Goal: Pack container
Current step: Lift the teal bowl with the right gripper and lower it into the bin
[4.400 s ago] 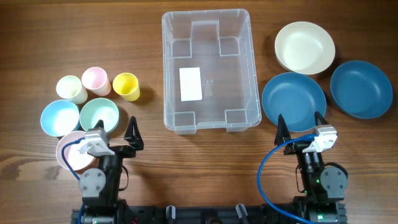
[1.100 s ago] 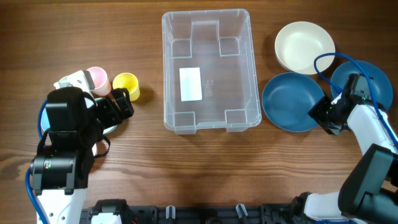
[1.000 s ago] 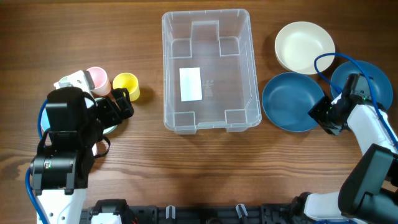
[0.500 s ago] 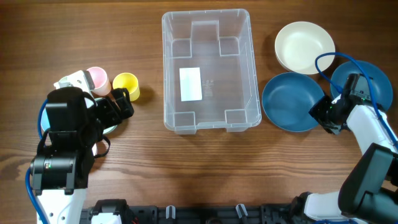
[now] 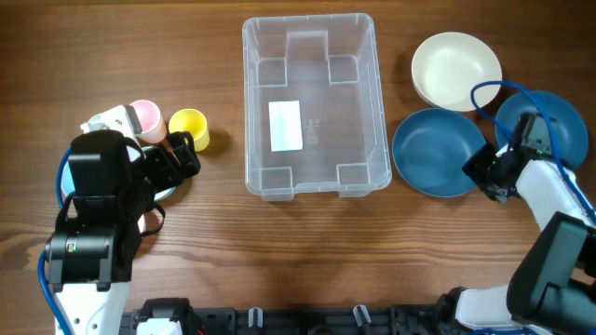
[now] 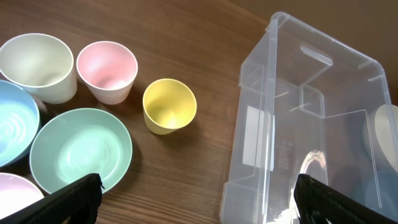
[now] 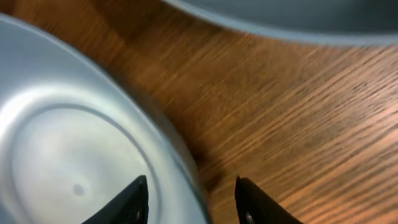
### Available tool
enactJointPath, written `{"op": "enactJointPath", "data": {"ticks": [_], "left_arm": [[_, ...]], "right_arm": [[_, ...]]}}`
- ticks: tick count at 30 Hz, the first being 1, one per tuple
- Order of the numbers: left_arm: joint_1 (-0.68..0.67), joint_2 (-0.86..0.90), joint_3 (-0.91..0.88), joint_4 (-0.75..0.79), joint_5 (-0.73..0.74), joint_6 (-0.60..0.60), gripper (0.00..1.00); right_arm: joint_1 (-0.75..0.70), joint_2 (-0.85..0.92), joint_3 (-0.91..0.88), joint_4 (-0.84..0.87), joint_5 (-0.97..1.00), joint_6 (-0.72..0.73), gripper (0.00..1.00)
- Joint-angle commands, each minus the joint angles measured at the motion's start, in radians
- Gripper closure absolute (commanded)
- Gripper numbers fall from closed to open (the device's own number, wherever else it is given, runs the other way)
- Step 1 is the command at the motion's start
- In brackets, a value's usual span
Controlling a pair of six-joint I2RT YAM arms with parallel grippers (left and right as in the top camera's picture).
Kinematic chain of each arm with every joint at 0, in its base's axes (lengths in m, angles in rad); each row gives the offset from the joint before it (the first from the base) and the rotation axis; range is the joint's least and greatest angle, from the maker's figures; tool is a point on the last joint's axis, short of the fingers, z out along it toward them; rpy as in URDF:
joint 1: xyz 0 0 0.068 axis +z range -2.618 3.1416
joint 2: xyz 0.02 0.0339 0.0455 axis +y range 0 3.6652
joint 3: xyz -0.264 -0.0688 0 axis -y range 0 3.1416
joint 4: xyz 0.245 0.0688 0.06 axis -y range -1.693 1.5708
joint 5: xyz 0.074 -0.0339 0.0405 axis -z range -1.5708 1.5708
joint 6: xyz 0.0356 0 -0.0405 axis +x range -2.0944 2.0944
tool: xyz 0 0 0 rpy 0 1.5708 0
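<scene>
Blue plastic is what your right gripper has gone for. Since both arms sat parked at the near edge, it has swung out to the nearer round dark-blue bowl. Its jaws are apart and straddle the rim, not yet clamped. Your left gripper hangs wide apart, holding nothing, by the pale-green round bowl. The clear rectangular plastic container sits mid-table, empty: packing hasn't begun.

Left tool jaws spread wide; right tool jaws parted, arm extended.
</scene>
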Motion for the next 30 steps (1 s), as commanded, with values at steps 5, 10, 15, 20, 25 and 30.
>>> {"op": "enactJointPath", "data": {"ticks": [5,10,15,20,25,30], "left_arm": [[-0.004,0.003,0.017,0.011,0.013,-0.002,0.00],[-0.004,0.003,0.017,0.011,0.013,-0.002,0.00],[-0.004,0.003,0.017,0.011,0.013,-0.002,0.00],[-0.004,0.003,0.017,0.011,0.012,-0.002,0.00],[-0.004,0.003,0.017,0.011,0.013,-0.002,0.00],[-0.004,0.003,0.017,0.011,0.012,-0.002,0.00]], "right_arm": [[-0.003,0.018,-0.039,0.028,0.014,0.010,0.54],[-0.003,0.018,-0.039,0.032,0.014,0.010,0.79],[-0.003,0.018,-0.039,0.034,0.014,0.009,0.94],[-0.003,0.018,-0.039,0.037,0.014,0.009,0.96],[-0.003,0.017,-0.039,0.040,0.014,0.009,0.96],[-0.002,-0.044,-0.037,0.011,-0.004,-0.005,0.96]]}}
